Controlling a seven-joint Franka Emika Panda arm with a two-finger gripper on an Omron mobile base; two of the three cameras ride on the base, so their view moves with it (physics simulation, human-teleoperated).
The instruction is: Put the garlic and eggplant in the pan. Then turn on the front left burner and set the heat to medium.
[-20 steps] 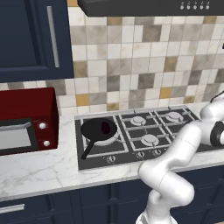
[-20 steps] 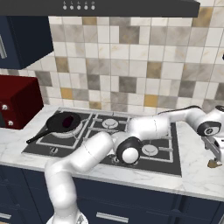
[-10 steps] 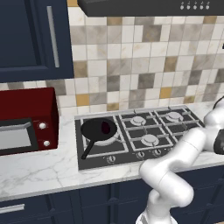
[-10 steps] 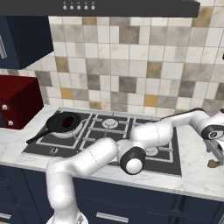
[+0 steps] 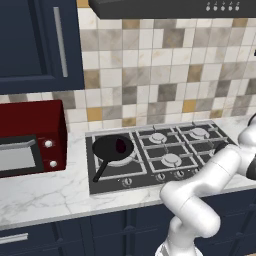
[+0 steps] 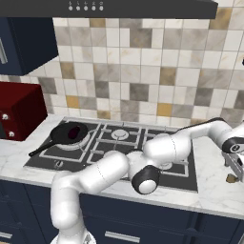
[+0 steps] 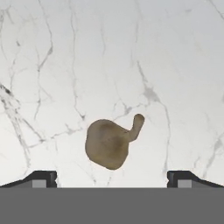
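The garlic point(image 7: 109, 144), a tan bulb with a short stem, lies on the white marble counter right of the stove, also garlic point(image 6: 232, 178). My gripper point(image 7: 111, 179) hangs open directly above it, one fingertip on each side, not touching. From the right base, the gripper point(image 6: 236, 167) is at the far right edge. The black pan point(image 5: 112, 148) sits on the front left burner point(image 5: 121, 161) with its handle pointing to the counter's front. The dark maroon eggplant point(image 5: 120, 146) lies inside the pan point(image 6: 69, 134), also eggplant point(image 6: 74, 132).
A red microwave point(image 5: 30, 145) stands on the counter left of the stove. A row of knobs point(image 5: 126, 182) runs along the stove's front edge. My white arm stretches across the front right of the stove point(image 6: 171, 147). Tiled wall behind, range hood above.
The hand has moved down and slightly right, closer to the garlic. The jaws stayed open. Pan and eggplant have not moved.
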